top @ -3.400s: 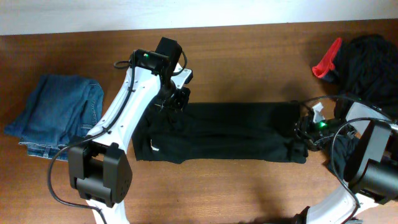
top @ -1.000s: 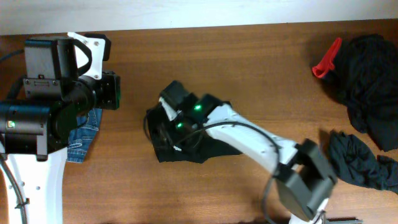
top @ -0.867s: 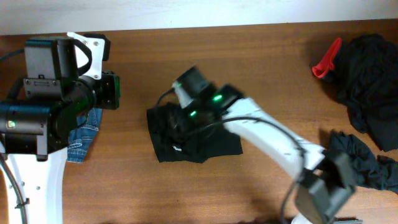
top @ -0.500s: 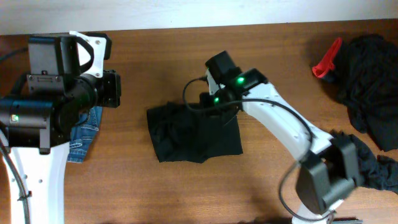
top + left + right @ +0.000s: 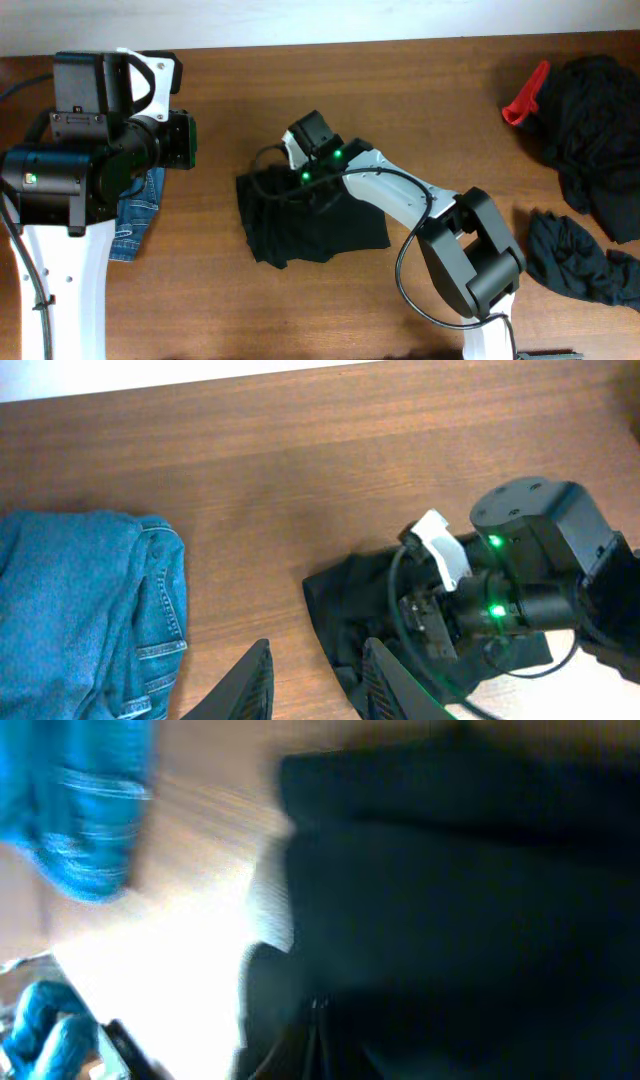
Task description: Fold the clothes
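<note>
right gripper (image 5: pixel 300 188): back over the folded black shirt (image 5: pixel 315 225) at table (image 5: pixel 440 90) centre, just snapped closed, grasp unclear | left gripper (image 5: pixel 316 646): parted, empty, aloft | meaning: likely 1 fold finished, next pinch starting

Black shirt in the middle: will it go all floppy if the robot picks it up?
Probably floppy: the black shirt lies in soft wrinkled layers, so it would likely droop from the pinched spot. Pushed, it would probably bunch up, not slide whole. Lying flat, it shouldn't roll.
</note>
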### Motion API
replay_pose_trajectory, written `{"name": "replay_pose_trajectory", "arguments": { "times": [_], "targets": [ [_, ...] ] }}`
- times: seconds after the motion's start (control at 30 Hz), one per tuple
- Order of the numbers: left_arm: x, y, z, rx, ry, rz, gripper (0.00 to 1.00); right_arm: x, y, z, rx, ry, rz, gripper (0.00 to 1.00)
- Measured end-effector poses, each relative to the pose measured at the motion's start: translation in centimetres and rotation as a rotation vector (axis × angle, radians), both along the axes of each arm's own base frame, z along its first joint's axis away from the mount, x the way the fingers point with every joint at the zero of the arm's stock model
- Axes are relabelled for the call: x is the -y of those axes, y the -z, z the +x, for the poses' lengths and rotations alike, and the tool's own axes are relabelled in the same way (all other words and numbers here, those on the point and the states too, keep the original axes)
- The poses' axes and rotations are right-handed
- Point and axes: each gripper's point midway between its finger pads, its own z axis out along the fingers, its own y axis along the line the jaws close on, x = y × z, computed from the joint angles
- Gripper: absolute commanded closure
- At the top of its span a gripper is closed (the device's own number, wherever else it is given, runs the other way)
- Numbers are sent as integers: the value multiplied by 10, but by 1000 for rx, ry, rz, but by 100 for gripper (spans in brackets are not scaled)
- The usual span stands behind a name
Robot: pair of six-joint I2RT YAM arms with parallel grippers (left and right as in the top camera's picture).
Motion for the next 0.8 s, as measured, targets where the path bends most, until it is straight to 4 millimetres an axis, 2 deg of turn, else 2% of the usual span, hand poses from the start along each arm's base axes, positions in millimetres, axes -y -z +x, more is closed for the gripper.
{"name": "replay_pose_trajectory", "arguments": {
  "times": [0.2, 0.3, 0.37, 0.5, 0.6, 0.67, 0.8],
  "targets": [
    [0, 2, -1, -9, 0, 1, 71, -31, -38, 26, 183, -71, 200, 95],
    [0, 2, -2, -14, -1, 1, 59, -29, -44, 23, 161, -102, 241, 95],
    [0, 4, -4, -25, -3, 0, 56, -20, -42, 19, 101, -101, 240, 96],
    [0, 13, -11, -76, 1, 0, 56, 12, -32, 15, -30, -59, 194, 96],
    [11, 26, -7, -122, 39, -26, 62, 40, -32, 12, -103, -13, 151, 96],
    [24, 42, -3, -165, 87, -37, 65, 61, -33, 9, -151, 28, 105, 96],
    [59, 94, 13, -271, 232, -48, 66, 107, -32, -10, -257, 102, -38, 96]
  ]
}}
